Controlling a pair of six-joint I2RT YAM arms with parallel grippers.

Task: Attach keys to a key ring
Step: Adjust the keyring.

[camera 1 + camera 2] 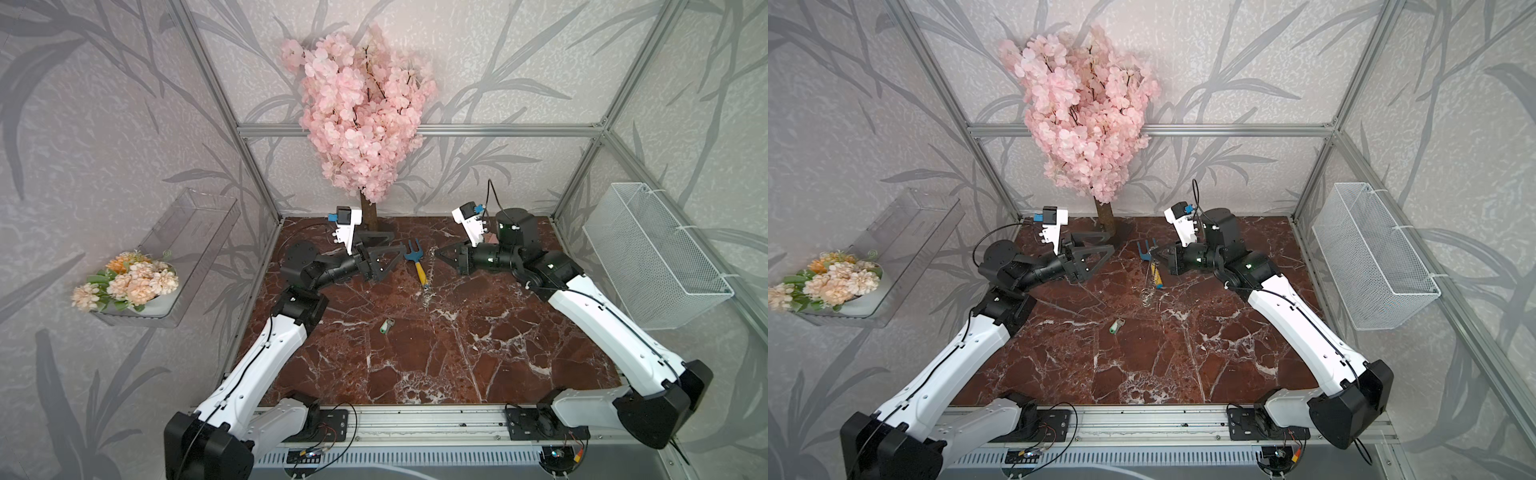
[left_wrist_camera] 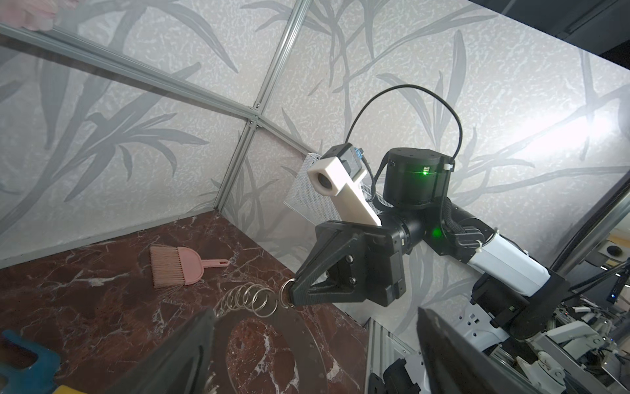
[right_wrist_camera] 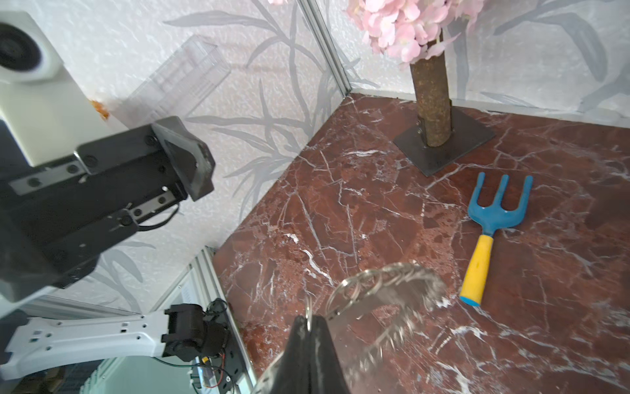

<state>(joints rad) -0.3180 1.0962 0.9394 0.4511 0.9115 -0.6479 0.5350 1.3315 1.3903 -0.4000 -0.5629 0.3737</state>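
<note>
Soft, even, bright light in both top views; shadows faint. Frame bars [image 1: 419, 129] bow toward picture edges. Left wrist view: white glare on wall [image 2: 562, 143] behind right hand [image 2: 289, 289]. Right wrist view: key ring [image 3: 392, 283] beside right hand smeared, out of focus.

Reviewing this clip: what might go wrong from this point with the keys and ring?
1. The right hand pinches the key ring by just one small rim loop; the disc may swing or slip free.
2. The key lies flat on the marble tabletop, away from the open, empty left hand; picking it up may fail.
3. The toy fork lies beside the key ring and could get knocked.
</note>
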